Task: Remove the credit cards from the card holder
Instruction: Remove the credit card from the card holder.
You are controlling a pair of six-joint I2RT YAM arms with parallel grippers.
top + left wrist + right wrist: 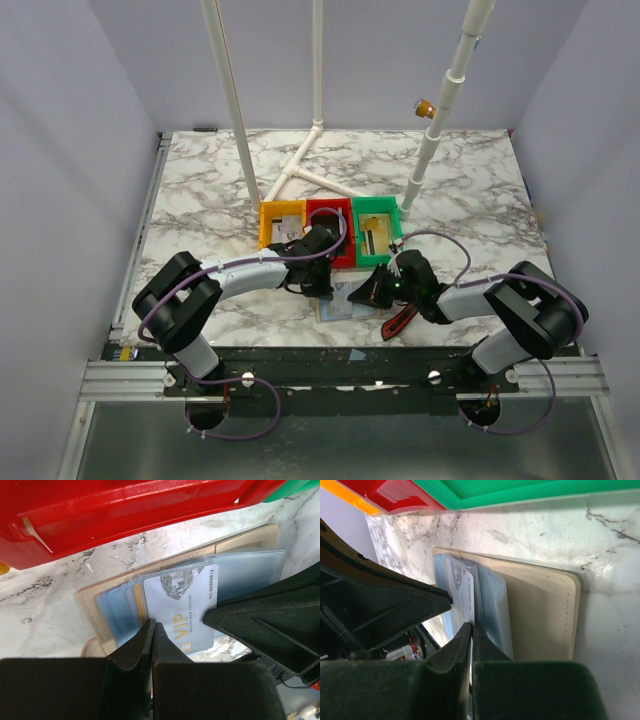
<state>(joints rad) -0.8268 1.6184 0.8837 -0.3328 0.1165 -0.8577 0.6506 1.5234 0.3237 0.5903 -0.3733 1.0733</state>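
Note:
The tan card holder (338, 301) lies open on the marble between my two grippers, just in front of the bins. Its blue-grey pockets (117, 612) are fanned out, and a yellow card edge (138, 600) shows in one. A pale blue-white "VIP" credit card (182, 602) sticks partly out of a pocket. My right gripper (472, 626) is shut on that card's edge (461, 587), beside the holder's tan flap (540, 610). My left gripper (152, 626) is shut, its tips pinching the edge of the holder's pockets.
Yellow (282, 222), red (330, 225) and green (377, 228) bins stand right behind the holder; the red bin (125, 510) overhangs close to my left wrist. A red-and-black tool (400, 322) lies near the front edge. White pipes (310, 170) stand further back.

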